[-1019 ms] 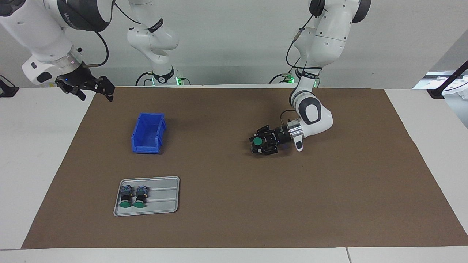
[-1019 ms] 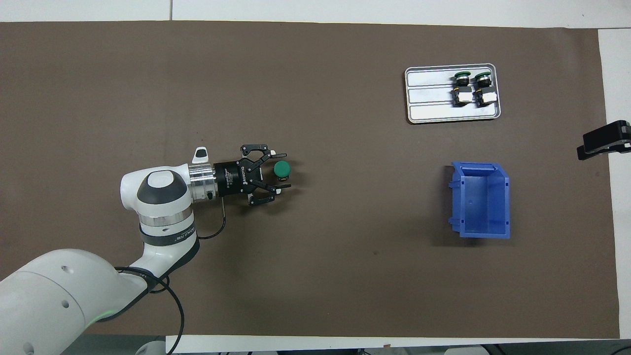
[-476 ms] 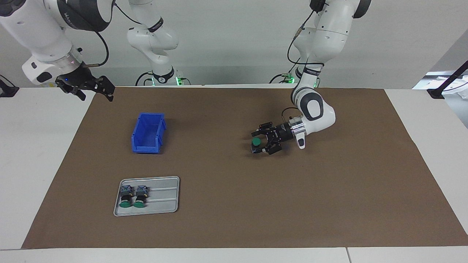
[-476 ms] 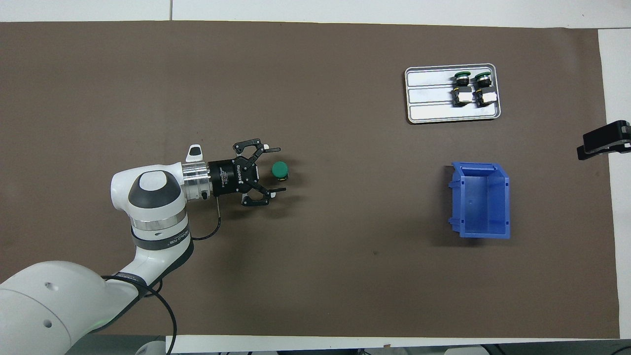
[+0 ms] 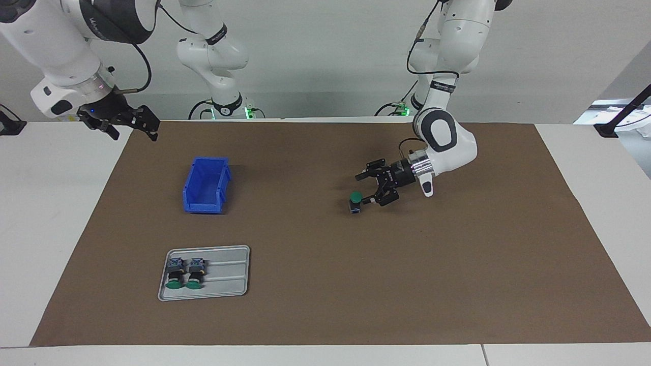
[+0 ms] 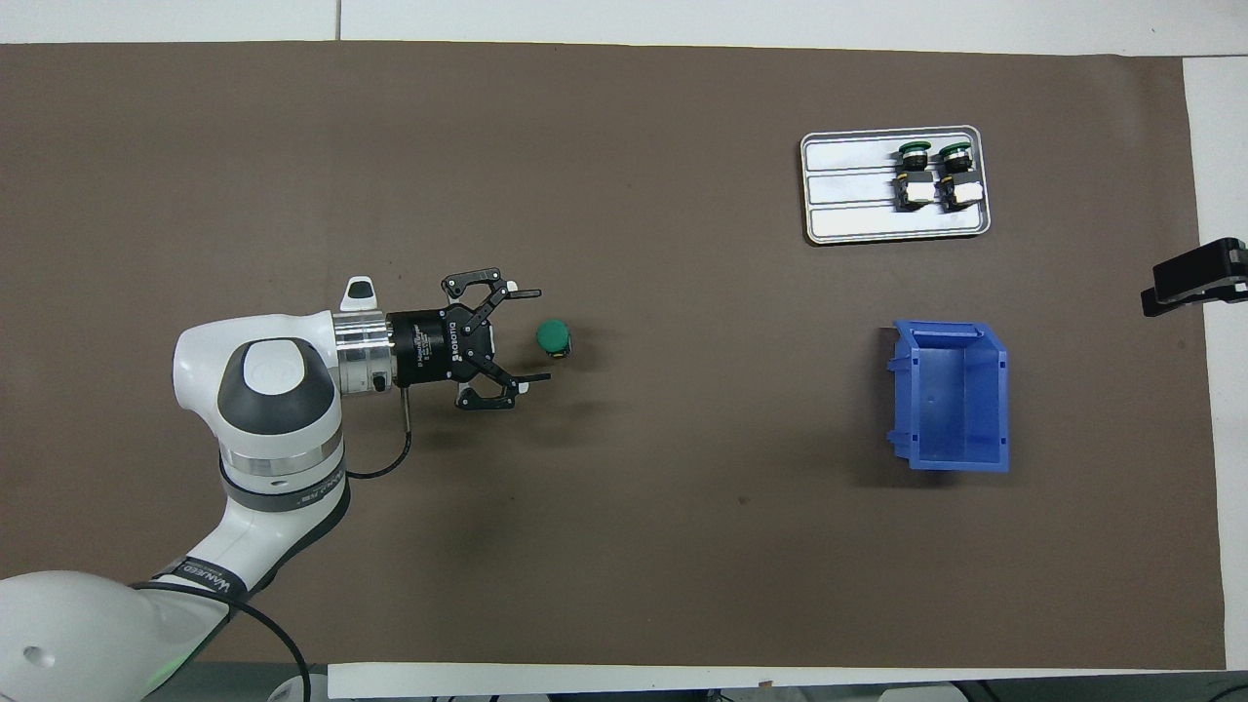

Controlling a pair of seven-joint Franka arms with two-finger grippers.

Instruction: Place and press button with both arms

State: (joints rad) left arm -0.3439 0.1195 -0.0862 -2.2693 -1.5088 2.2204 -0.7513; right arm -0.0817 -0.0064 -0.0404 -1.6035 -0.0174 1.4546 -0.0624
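A button stands upright on the brown mat near the table's middle, green cap up, with nothing holding it. My left gripper is open and lies almost level just beside the button, toward the left arm's end. Its fingertips reach to either side of the green cap without touching it. My right gripper hangs open and waits by the middle of the mat's edge at the right arm's end.
A blue bin sits toward the right arm's end. Farther from the robots than the bin, a grey tray holds two more buttons lying on their sides. Two slimmer white arms stand at the table's robot end.
The left gripper opened fully and drew back toward the left arm's end, rising a little. The button stays standing on the mat. The right arm has not moved.
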